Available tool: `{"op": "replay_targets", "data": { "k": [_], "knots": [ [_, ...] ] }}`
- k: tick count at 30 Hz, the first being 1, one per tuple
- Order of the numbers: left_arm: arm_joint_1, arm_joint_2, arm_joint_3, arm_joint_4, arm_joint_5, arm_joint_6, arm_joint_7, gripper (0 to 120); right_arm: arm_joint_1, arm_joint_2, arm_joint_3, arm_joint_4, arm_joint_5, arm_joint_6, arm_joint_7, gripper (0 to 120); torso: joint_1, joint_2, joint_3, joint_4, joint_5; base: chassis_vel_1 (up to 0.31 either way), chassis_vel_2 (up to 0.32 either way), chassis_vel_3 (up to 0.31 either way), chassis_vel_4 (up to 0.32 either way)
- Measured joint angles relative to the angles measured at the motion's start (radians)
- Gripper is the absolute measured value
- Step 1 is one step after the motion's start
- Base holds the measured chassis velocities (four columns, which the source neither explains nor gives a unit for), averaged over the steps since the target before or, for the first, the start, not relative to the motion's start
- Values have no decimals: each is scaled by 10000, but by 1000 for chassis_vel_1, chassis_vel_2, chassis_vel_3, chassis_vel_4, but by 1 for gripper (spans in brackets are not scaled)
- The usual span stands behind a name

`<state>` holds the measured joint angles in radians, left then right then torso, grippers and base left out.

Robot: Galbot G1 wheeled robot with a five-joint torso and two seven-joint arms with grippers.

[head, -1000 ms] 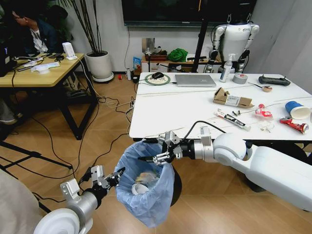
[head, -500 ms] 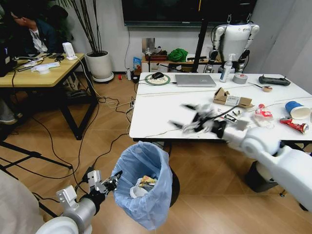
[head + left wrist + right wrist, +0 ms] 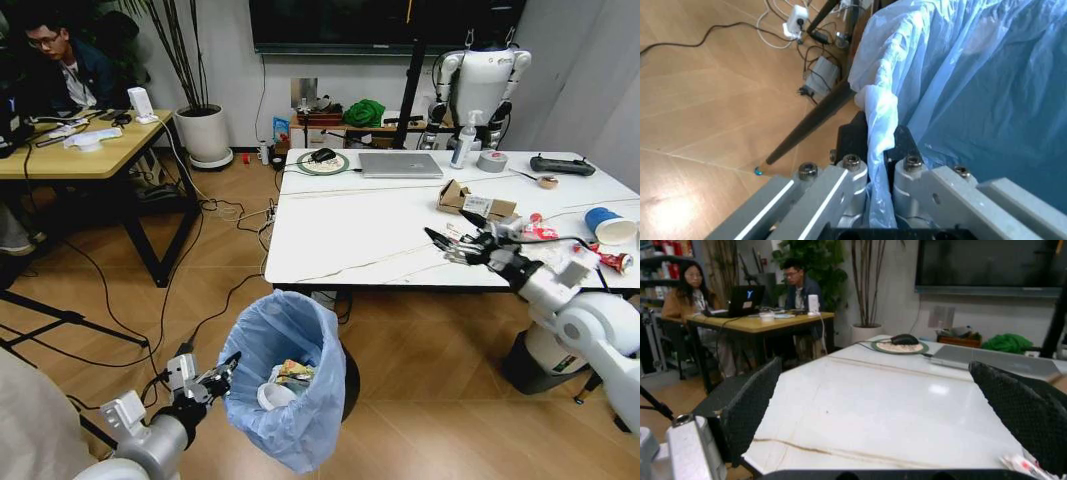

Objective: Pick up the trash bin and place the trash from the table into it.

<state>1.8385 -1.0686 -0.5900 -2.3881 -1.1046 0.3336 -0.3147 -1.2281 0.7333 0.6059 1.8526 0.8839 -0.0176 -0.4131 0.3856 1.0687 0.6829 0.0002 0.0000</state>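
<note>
The trash bin, dark and lined with a light-blue bag, hangs just off the floor in front of the table. My left gripper is shut on its bag rim, and the fingers pinch the plastic. Wrappers and a white cup lie inside. My right gripper hovers open and empty over the table's right part, its pads wide apart. Beside it lies trash: a torn cardboard box, a red-white tube, a blue cup and a red wrapper.
At the table's far side sit a silver laptop, a tape roll, a bottle and a mouse. A yellow desk stands at the left, with cables across the floor between.
My right arm has swung from above the bin back over the table's right side, open and empty. A wrapper now lies in the bin. The left arm and bin shifted slightly.
</note>
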Motion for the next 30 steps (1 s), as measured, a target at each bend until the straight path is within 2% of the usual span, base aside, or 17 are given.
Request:
{"op": "replay_targets", "data": {
  "k": [8, 14, 22, 30],
  "knots": [
    [454, -103, -454, -135, 236, -69, 194, 0, -2067, 1234, 1813, 81, -545, 363, -571, 100, -1, 1, 0, -3, -1, 0, 0, 0, 0],
    [853, -19, -906, -250, 268, -93, 251, 0, -2678, 1797, 2617, 117, -557, 463, -742, 100, 0, 1, 1, -2, -3, 0, 0, 0, 0],
    [1497, 38, -1562, -305, 561, -237, 597, 0, -3015, 2054, 2864, -12, -546, 633, -941, 100, -1, 1, 1, -2, 1, 0, 0, 0, 0],
    [1678, -23, -1725, -323, 727, -287, 690, 0, -3276, 2355, 2832, -41, -590, 712, -1031, 100, -1, 1, 1, -2, 0, 0, 0, 0, 0]
  ]
}}
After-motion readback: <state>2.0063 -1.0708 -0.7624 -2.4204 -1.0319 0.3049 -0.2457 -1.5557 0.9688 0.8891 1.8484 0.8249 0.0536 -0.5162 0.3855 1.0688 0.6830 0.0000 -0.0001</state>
